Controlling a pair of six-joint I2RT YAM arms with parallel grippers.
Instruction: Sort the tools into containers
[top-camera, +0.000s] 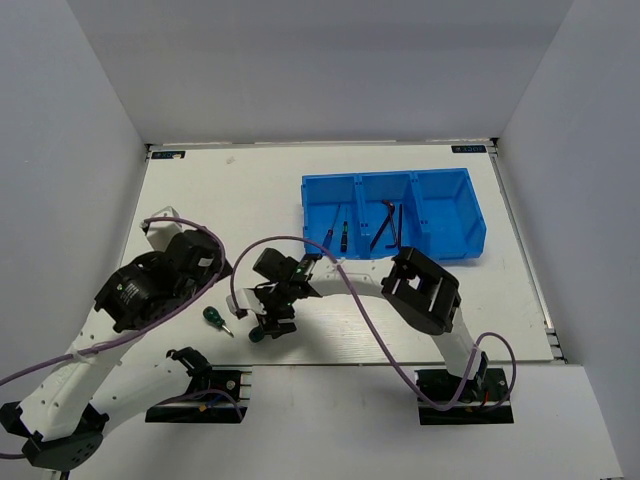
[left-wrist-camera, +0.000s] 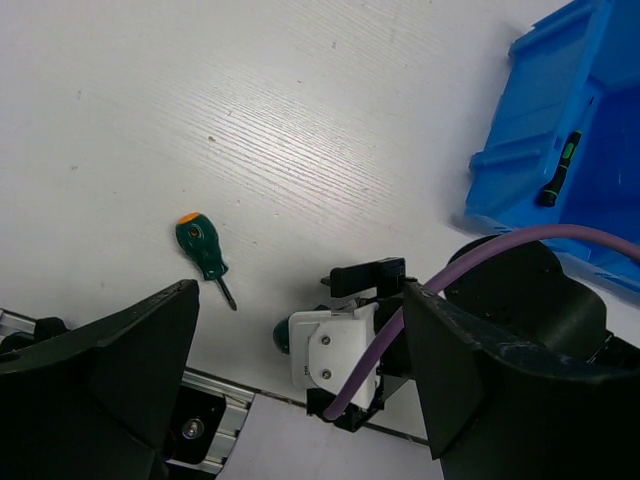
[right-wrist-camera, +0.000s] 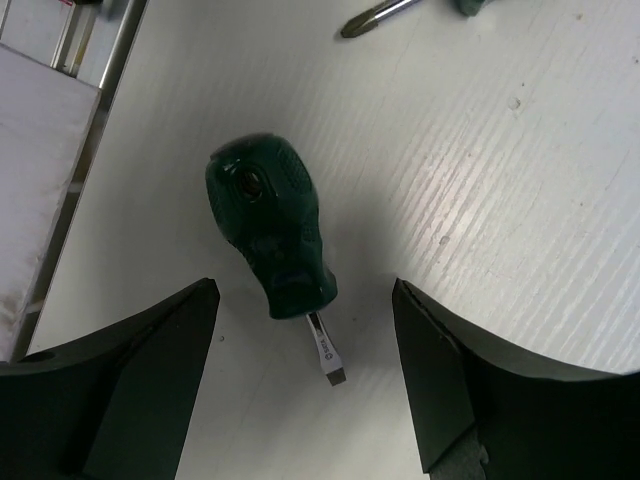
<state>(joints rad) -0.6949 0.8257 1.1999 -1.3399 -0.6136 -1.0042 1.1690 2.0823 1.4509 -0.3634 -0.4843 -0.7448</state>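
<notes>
Green moulded handles, short steel blades: two stubbies are left on the table (top-camera: 180, 200). Top view: orange-cap stubby (top-camera: 214, 318) lies free; flat-blade stubby (top-camera: 258, 335) sits under the right gripper (top-camera: 272, 318); bin (top-camera: 455, 250) is well apart, far right; thin screwdrivers (top-camera: 343, 236) are in its left compartment, hex keys (top-camera: 388, 228) in the middle one.

Left wrist: left gripper (left-wrist-camera: 300, 295) is wide open with nothing in it, hovering above the table; orange-cap stubby (left-wrist-camera: 200, 245) is ahead of it, apart from both fingers.

Right wrist: right gripper (right-wrist-camera: 305, 290) has its jaws spread, straddling the flat-blade stubby (right-wrist-camera: 268, 235); there's a gap on both sides, so no contact and nothing held; the blade points toward the camera.

Handling, our read: light, rigid, not fragile; the bulbous handle looks glossy and may roll or squirt out when pinched; we'd close across the fat ribbed middle of the handle, not the blade, which is too thin and lies too close to the table.
</notes>
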